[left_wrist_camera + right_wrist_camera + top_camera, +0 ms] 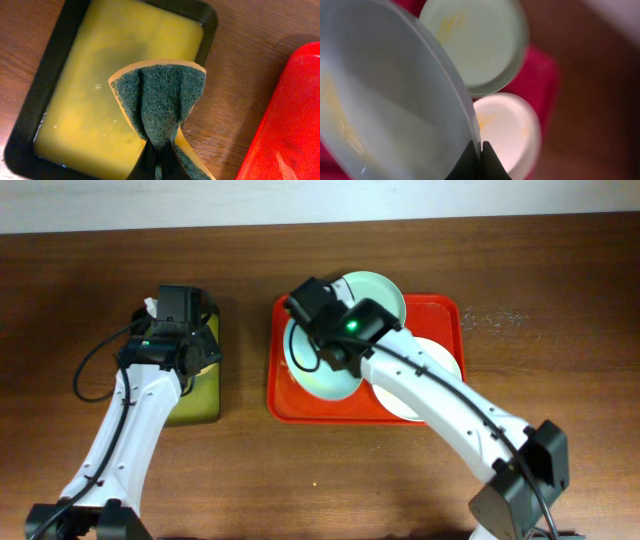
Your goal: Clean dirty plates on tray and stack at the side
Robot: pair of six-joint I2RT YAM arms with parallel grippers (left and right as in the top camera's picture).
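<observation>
The red tray (440, 313) sits at the table's middle. My right gripper (480, 150) is shut on the rim of a mint-blue plate (385, 110) with yellow smears and holds it tilted above the tray's left part (318, 375). A second mint-blue plate (378, 290) with a yellow smear lies at the tray's far edge, also in the right wrist view (475, 42). The white plate (507, 127) lies at the tray's right, partly under the arm (445, 360). My left gripper (157, 157) is shut on a folded green-and-yellow sponge (160, 105) over the small tray.
A black-rimmed tray with yellow-green inside (100, 80) stands left of the red tray, under my left arm (200, 408). Bare brown table (300, 480) lies in front and to the right. A wall edge runs along the back.
</observation>
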